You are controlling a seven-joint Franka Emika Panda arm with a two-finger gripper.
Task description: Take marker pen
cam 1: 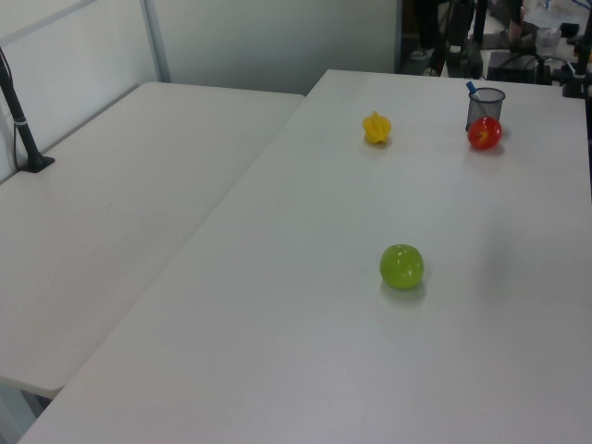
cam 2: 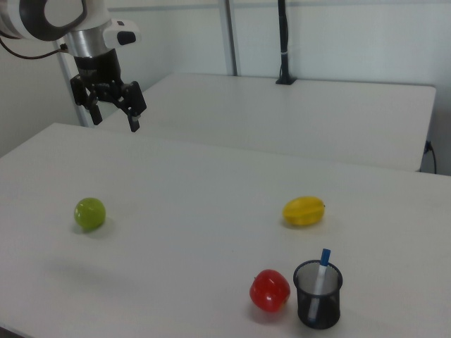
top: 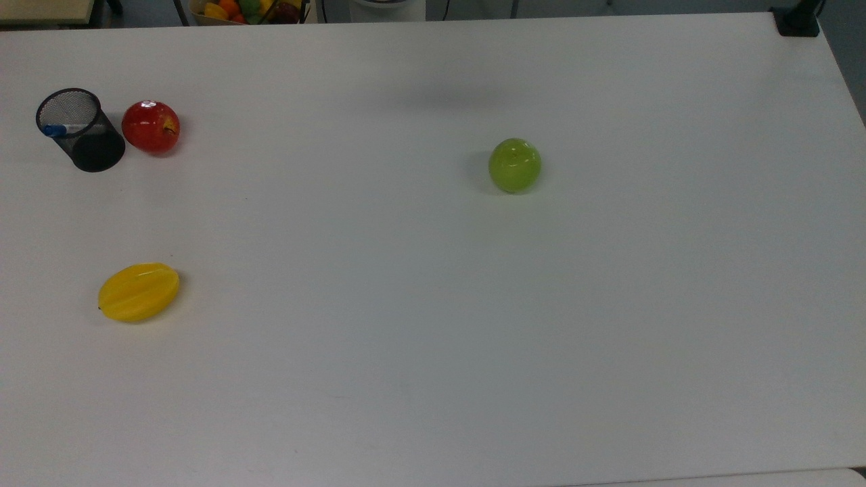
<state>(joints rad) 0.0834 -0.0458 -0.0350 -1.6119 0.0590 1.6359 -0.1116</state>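
Observation:
The marker pen (top: 59, 129), white with a blue cap, stands slanted inside a black mesh cup (top: 88, 138) at the top view's far left. Its blue tip pokes above the cup rim in the left view (cam 1: 472, 90) and in the right view (cam 2: 323, 265). A red apple (top: 150, 126) sits right beside the cup. In the right view's upper left, my gripper (cam 2: 114, 118) hangs open high above the table, far from the cup, with nothing between its fingers.
A green apple (top: 515, 164) lies near the table's middle. A yellow star fruit (top: 139, 291) rests at the top view's left, below the cup. A second table (cam 1: 111, 213) adjoins on the left view's left. A black post (cam 2: 283, 42) stands behind.

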